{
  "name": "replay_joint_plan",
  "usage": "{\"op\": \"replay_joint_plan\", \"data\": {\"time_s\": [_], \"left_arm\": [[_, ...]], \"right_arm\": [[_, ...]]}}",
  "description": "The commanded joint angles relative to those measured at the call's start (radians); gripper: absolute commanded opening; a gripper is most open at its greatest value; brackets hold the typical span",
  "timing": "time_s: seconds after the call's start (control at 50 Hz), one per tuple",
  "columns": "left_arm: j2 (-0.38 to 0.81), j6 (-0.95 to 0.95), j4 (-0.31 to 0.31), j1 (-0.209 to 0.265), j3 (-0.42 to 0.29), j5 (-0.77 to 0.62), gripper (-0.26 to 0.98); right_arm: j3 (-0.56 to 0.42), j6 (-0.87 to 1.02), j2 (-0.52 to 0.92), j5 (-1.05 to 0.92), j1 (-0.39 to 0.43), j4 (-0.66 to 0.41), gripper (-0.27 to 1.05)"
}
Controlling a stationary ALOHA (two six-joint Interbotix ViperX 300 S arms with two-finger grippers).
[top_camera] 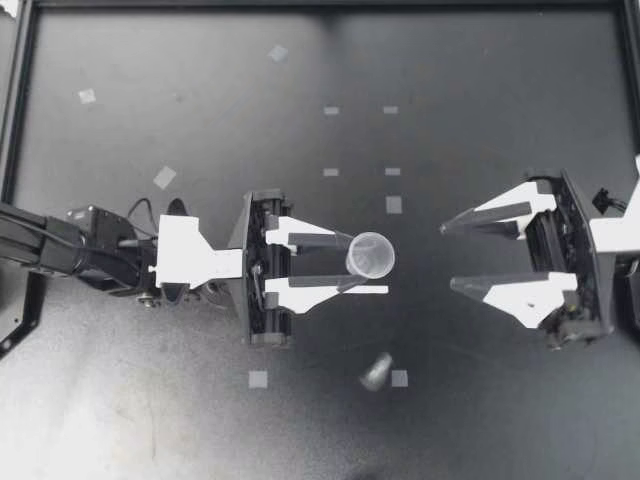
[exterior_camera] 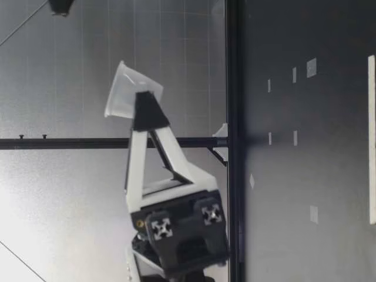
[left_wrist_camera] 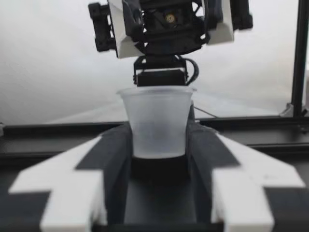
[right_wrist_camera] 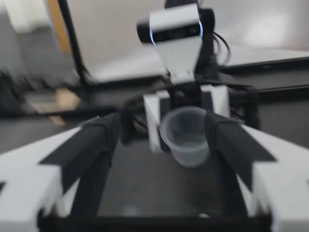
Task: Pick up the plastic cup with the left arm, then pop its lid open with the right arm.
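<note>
Within left hand point(top_camera: 366, 266), plastic cup point(top_camera: 372, 250), mouth up, long axis slightly tilted

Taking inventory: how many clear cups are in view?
1 for sure: the cup clamped in my left gripper, above the table. A blurred small thing beside a tape square may be another.

Dim, even light lay on the dark tabletop point(top_camera: 480, 420), with a dull grey sheen well off to the side of the cup point(top_camera: 371, 254) where my left arm came in. A small pale thing point(top_camera: 377, 371) near the cup was smeared. In the low view a bright haze glowed well below the cup point(exterior_camera: 126, 91). The right wrist view was blurred all around the cup point(right_wrist_camera: 186, 135). In the left wrist view the cup point(left_wrist_camera: 157, 121) was crisp, and everything nearer than it was soft.
</note>
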Motion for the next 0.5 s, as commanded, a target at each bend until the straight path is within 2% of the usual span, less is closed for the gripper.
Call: {"op": "replay_joint_plan", "data": {"time_s": [0.0, 0.48], "left_arm": [[-0.037, -0.008, 0.0, 0.002, -0.003, -0.005, 0.03], [-0.037, -0.009, 0.0, 0.002, -0.005, -0.005, 0.03]], "right_arm": [[-0.005, -0.043, 0.002, 0.002, 0.0, 0.002, 0.69], [0.002, -0.035, 0.031, 0.002, 0.0, 0.002, 0.69]]}}
